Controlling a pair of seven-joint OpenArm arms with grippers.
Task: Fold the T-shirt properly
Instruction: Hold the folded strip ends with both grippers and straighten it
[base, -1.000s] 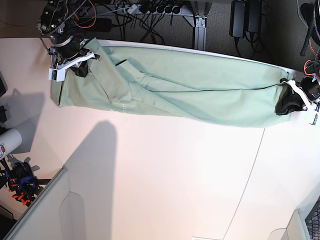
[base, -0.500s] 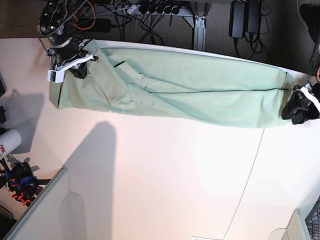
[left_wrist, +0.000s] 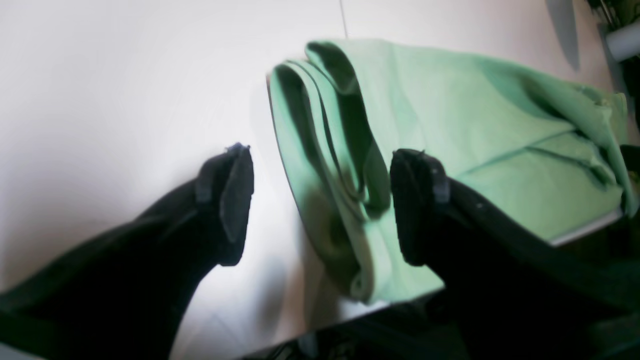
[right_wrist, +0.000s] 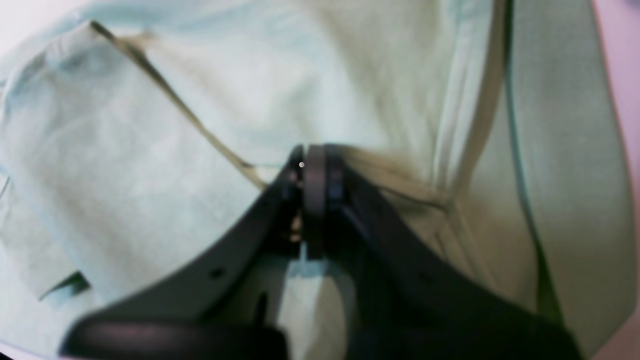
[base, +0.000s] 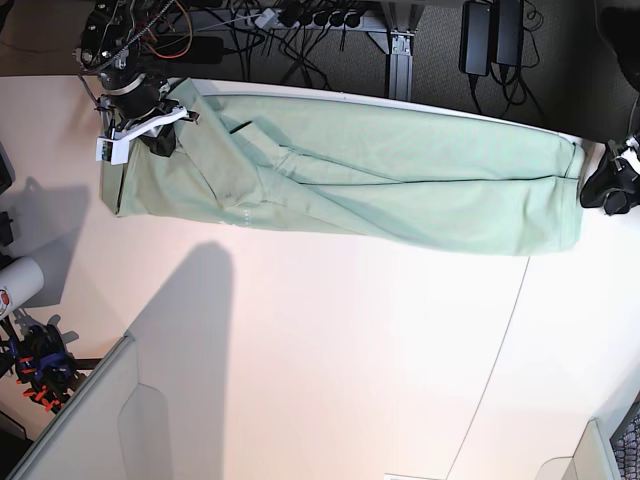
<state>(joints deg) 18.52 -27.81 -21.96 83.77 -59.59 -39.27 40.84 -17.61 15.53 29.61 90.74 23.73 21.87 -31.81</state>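
Note:
The pale mint-green T-shirt (base: 400, 170) lies stretched in a long band along the far edge of the white table (base: 350, 350). My right gripper (base: 150, 135) is at its left end, shut on a pinch of fabric; the right wrist view shows the closed gripper (right_wrist: 314, 165) on the T-shirt (right_wrist: 150, 150). My left gripper (base: 605, 187) is open and empty just off the shirt's right end. In the left wrist view the open gripper (left_wrist: 320, 210) frames the folded end of the shirt (left_wrist: 450, 115), which rests on the table.
Cables and power bricks (base: 310, 20) hang behind the table's far edge. A grey panel (base: 100, 420) stands at the front left, with tools (base: 35, 365) at the left edge. A thin seam (base: 500, 340) runs across the table's right half.
My left gripper has let go of the shirt's right end and drawn back to the right. The shirt's end now lies in loose folds. The right gripper still holds the left end.

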